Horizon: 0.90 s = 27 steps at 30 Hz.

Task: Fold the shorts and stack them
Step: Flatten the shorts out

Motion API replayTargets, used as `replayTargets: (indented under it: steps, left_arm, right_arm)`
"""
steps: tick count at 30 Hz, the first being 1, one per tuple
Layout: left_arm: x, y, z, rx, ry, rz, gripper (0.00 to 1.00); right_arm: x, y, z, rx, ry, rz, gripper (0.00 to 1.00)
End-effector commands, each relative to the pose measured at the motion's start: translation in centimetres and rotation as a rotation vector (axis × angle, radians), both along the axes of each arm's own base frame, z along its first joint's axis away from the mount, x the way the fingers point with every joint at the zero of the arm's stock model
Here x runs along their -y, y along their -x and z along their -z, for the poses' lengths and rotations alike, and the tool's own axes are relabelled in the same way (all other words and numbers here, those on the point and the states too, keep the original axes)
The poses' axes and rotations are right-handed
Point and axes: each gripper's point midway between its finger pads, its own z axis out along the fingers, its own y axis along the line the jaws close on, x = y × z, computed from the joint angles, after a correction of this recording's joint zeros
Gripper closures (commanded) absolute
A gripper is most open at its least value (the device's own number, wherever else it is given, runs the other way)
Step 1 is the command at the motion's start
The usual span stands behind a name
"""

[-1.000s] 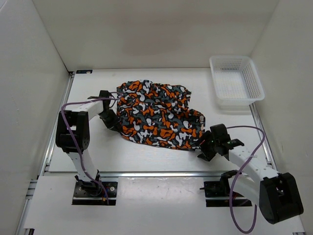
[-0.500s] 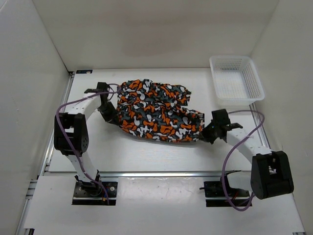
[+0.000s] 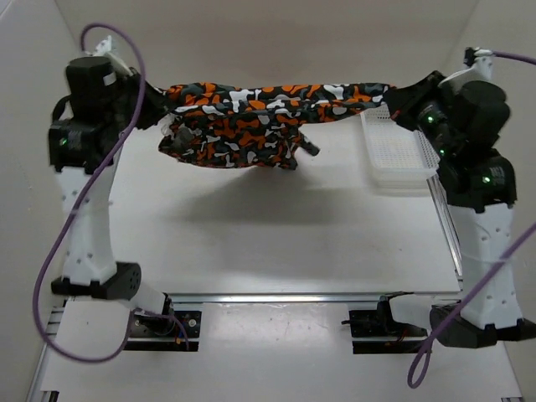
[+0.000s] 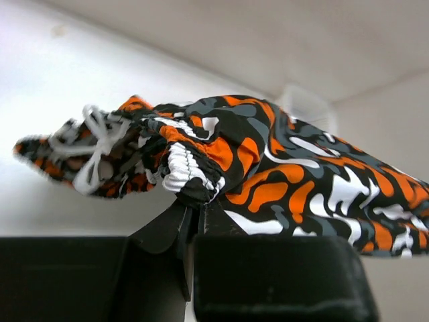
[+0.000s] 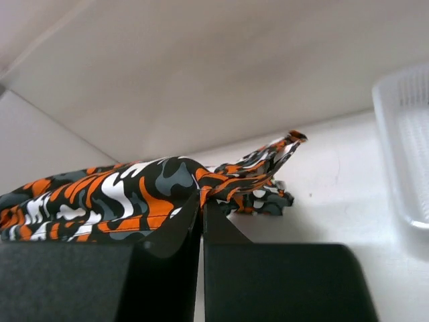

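The camouflage shorts [image 3: 268,105] hang in the air, stretched in a band between both raised arms, high above the table. My left gripper [image 3: 157,105] is shut on their left end; the left wrist view shows the fabric [image 4: 268,168] pinched at the fingertips [image 4: 221,225], the white drawstring [image 4: 94,151] dangling to the left. My right gripper [image 3: 394,99] is shut on the right end; in the right wrist view the cloth [image 5: 127,194] is bunched at my closed fingertips [image 5: 218,225]. A loose part of the shorts sags below the band [image 3: 234,146].
A white mesh basket [image 3: 402,163] sits at the table's far right, partly behind the right arm, and shows in the right wrist view as well [image 5: 405,154]. White walls close in the left, back and right sides. The arm bases stand at the near edge.
The right gripper has closed on the shorts' right edge. Both arms have then lifted the shorts off the table and pulled them out taut between them.
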Motion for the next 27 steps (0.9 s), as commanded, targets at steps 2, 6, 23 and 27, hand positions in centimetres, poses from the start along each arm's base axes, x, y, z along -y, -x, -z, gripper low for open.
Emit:
replayTargets:
  steps: [2, 6, 23, 27]
  left_arm:
    - [0.6, 6.1, -3.9, 0.093, 0.051, 0.052, 0.90]
    - [0.4, 11.1, -8.0, 0.224, 0.068, 0.077, 0.90]
    - [4.3, 17.2, -8.5, 0.206, 0.191, 0.330, 0.90]
    - [4.2, 13.2, -1.5, 0.012, 0.216, 0.257, 0.90]
  right_arm:
    - [2.6, 4.9, -4.6, 0.115, 0.121, 0.046, 1.00]
    - [4.1, 10.3, -9.3, 0.262, 0.121, 0.071, 1.00]
    - [4.9, 14.2, -14.9, 0.407, 0.086, 0.084, 1.00]
    - [3.0, 6.2, -9.3, 0.227, 0.130, 0.057, 1.00]
